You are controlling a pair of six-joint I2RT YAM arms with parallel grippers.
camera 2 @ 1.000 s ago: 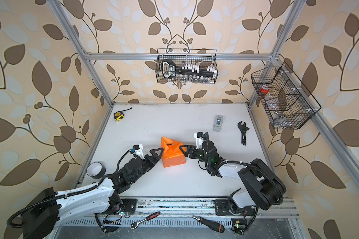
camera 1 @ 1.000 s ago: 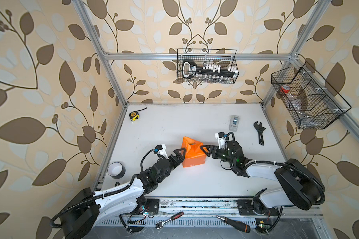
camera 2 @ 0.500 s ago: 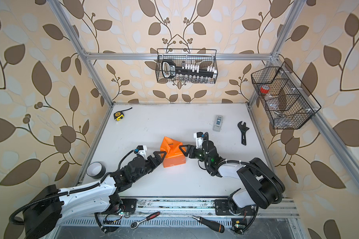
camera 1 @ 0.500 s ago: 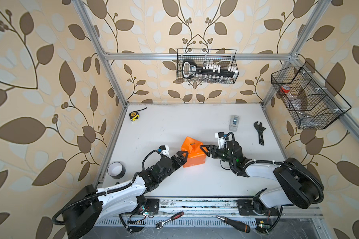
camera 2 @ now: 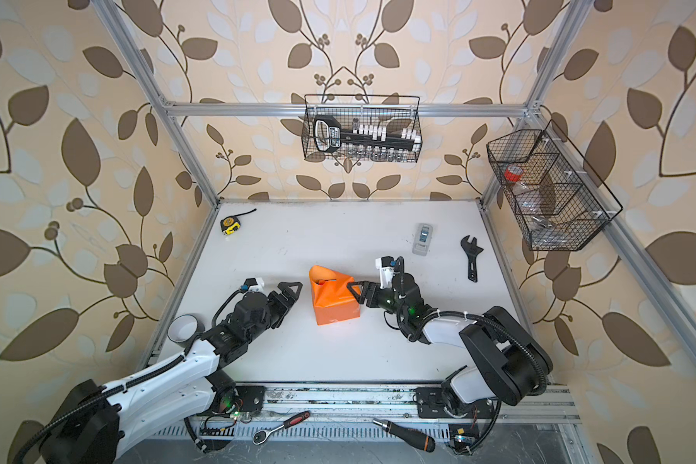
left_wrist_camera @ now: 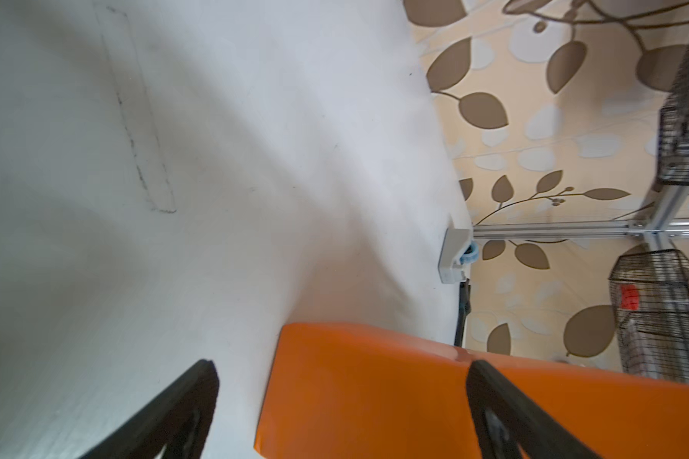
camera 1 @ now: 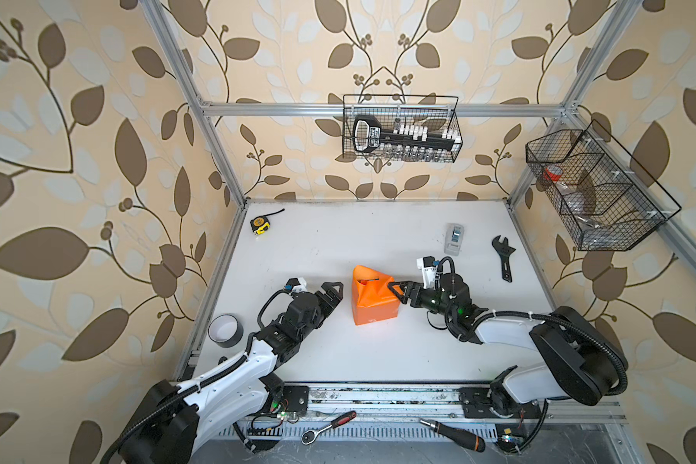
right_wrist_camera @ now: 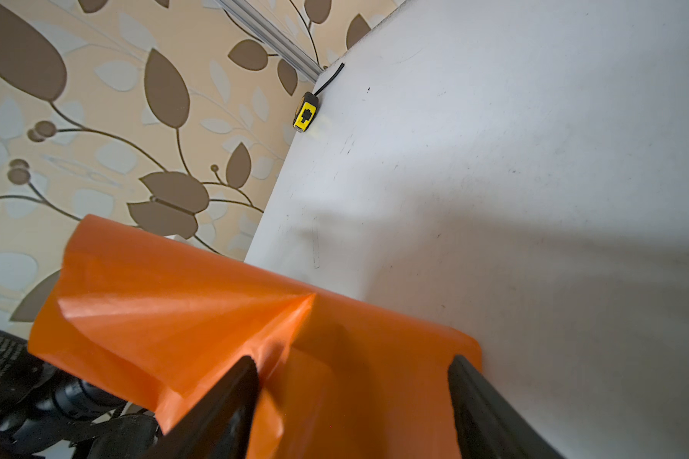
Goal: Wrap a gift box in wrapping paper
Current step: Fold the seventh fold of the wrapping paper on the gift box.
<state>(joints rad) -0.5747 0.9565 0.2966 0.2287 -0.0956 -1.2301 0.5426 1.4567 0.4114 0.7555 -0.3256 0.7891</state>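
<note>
You find the wrapping paper [camera 1: 374,297] near the middle of the tabletop [camera 1: 338,249], between the two arms. It is orange and it is folded up into a blocky bundle. On the far side the top rises into a loose, creased flap, seen also in a top view [camera 2: 332,297]. The gift box itself you cannot see, because the paper covers every side that shows.

Your left end effector [camera 1: 335,295] is wide open. It lies low over the tabletop, just beside the left side of the paper. In both top views a small gap stays between them. In the left wrist view its two black fingers [left_wrist_camera: 176,413] stand far apart, with the edge of the paper [left_wrist_camera: 374,389] in front of them.

Your right end effector [camera 1: 396,293] is at the right side of the paper, and its jaws stand apart. In the right wrist view the fingers [right_wrist_camera: 478,397] frame the orange side, and one finger [right_wrist_camera: 223,405] sits at a folded flap [right_wrist_camera: 176,318]. The tips look to be against the paper. Whether they press on it, I cannot tell.

Around the edges of the tabletop there lie:
- a grey tape dispenser [camera 1: 454,239] and a black wrench [camera 1: 504,257] at the far right
- a yellow tape measure [camera 1: 260,225] in the far left corner
- a roll of tape [camera 1: 225,330] at the left edge
</note>
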